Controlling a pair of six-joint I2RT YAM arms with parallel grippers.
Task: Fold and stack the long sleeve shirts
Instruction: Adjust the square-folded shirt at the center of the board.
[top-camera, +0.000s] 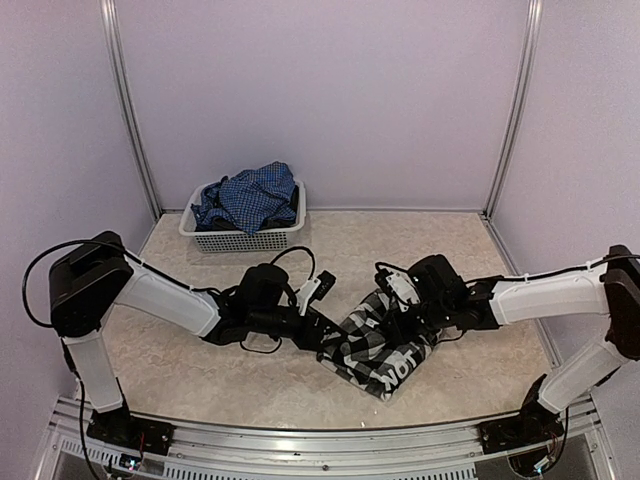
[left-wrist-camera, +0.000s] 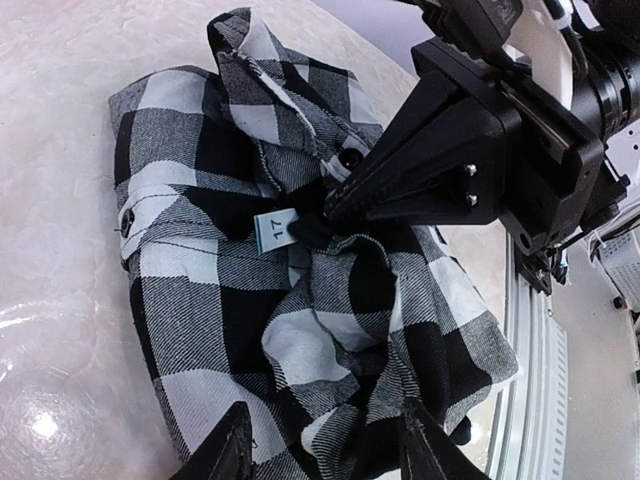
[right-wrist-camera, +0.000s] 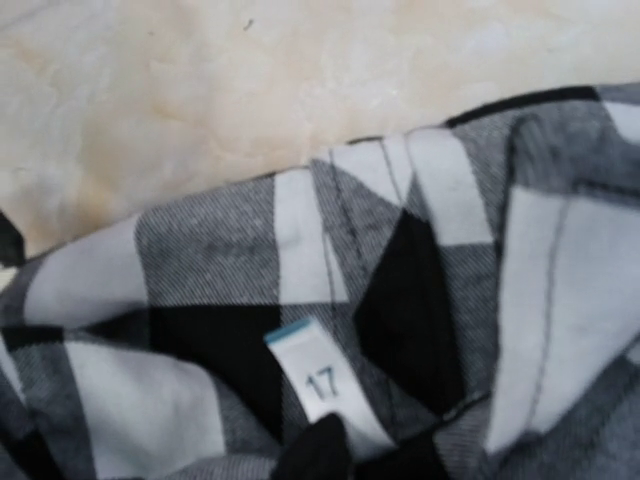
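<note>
where: black-and-white check shirt (top-camera: 385, 345) lies bunched on the desk (top-camera: 450, 250) | my right gripper (left-wrist-camera: 312, 228): pinched shut on it by the tag (left-wrist-camera: 272, 230) | my left gripper (left-wrist-camera: 325, 450): half wide, cloth between, cannot tell if holding | feel: soft, light, floppy, so I grab edges

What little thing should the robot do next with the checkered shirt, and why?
Probably close the left gripper on the cloth bunched between its open jaws. The right gripper is pinching the black-and-white shirt beside its white tag, and the shirt lies crumpled, so a second hold would likely let both arms spread it flat for folding.
</note>
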